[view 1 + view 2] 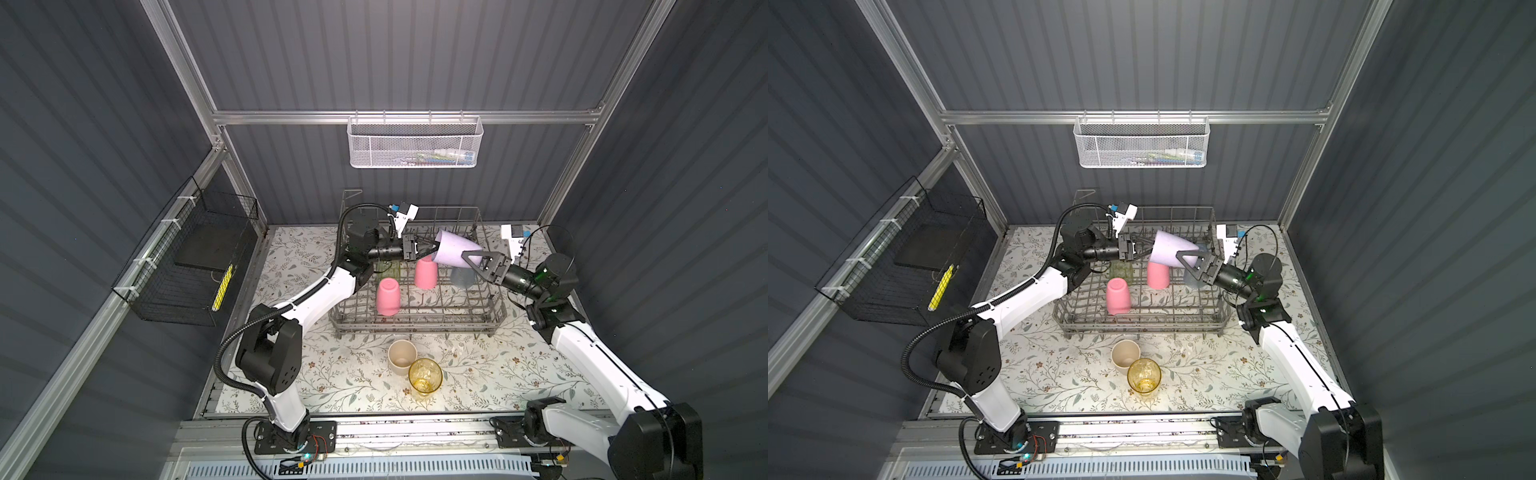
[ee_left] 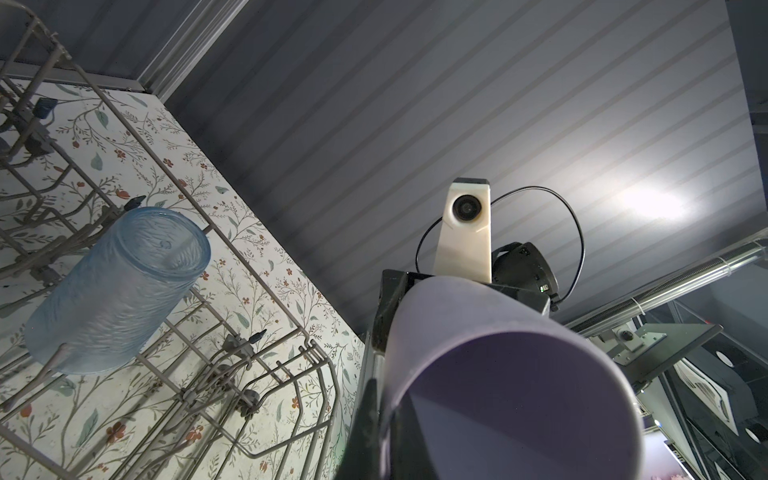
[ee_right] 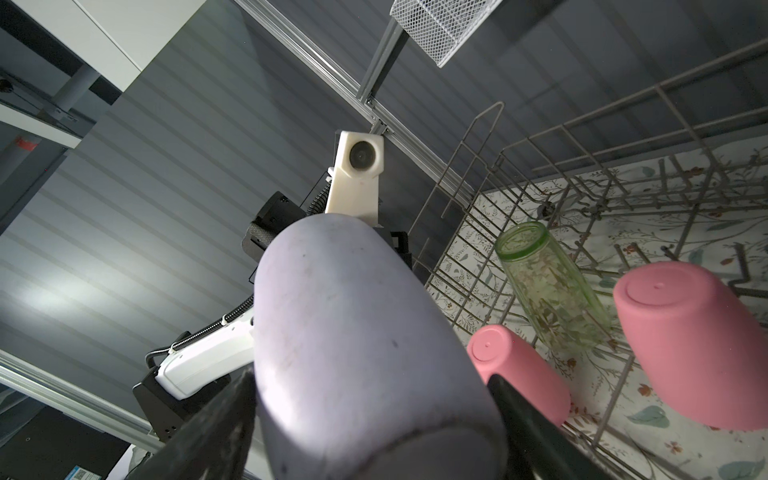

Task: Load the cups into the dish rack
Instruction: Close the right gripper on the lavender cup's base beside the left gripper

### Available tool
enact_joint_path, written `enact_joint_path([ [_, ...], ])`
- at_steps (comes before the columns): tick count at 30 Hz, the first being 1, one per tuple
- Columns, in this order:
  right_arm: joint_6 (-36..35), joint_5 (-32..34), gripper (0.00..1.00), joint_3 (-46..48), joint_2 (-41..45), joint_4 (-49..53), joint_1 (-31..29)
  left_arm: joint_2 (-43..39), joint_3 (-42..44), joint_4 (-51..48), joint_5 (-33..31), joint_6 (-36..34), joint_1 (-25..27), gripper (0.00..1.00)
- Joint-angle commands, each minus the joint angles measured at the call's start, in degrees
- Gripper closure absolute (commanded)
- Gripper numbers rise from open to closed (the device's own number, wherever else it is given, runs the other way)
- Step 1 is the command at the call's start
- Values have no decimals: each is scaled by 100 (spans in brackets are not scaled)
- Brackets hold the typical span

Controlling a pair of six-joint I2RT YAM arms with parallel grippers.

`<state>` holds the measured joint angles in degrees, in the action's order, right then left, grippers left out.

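In both top views the left gripper (image 1: 432, 248) extends from left of centre. It is pinched closed on the rim of the lilac cup (image 1: 455, 249), with one finger inside the mouth and one outside. The cup hangs tilted, nearly on its side, over the back half of the dish rack (image 1: 415, 322), its mouth to the left and its closed end to the lower right. The right gripper (image 1: 468, 262) meets that closed end from the right, jaws spread wide with the cup between them. In the right wrist view its fingers (image 3: 216, 419) lie along both sides of the cup, but I cannot tell whether they press.

Four cups stand upside down in the rack beneath:
- front pink cup (image 1: 388, 296)
- green cup (image 1: 390, 271), half hidden under the left arm
- rear pink cup (image 1: 426, 272)
- grey-blue cup (image 1: 462, 277), just below the right gripper

In the lower middle of the frame, in front of the rack, the beige cup (image 1: 402, 356) and the amber cup (image 1: 424, 374) stand mouth up, just beside each other.
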<state>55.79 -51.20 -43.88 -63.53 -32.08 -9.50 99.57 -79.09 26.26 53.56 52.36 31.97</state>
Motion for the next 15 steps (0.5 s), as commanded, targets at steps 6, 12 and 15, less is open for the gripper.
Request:
enact_joint_path([
  [6, 248, -57, 18, 19, 56, -699, -35, 79, 3, 285, 163, 86, 46, 100],
  [12, 481, -162, 22, 85, -18, -1122, -61, 183, -14, 502, 195, 272, 47, 100],
  [15, 544, -127, 22, 116, -145, -1249, -62, 207, -32, 503, 224, 290, 47, 100],
])
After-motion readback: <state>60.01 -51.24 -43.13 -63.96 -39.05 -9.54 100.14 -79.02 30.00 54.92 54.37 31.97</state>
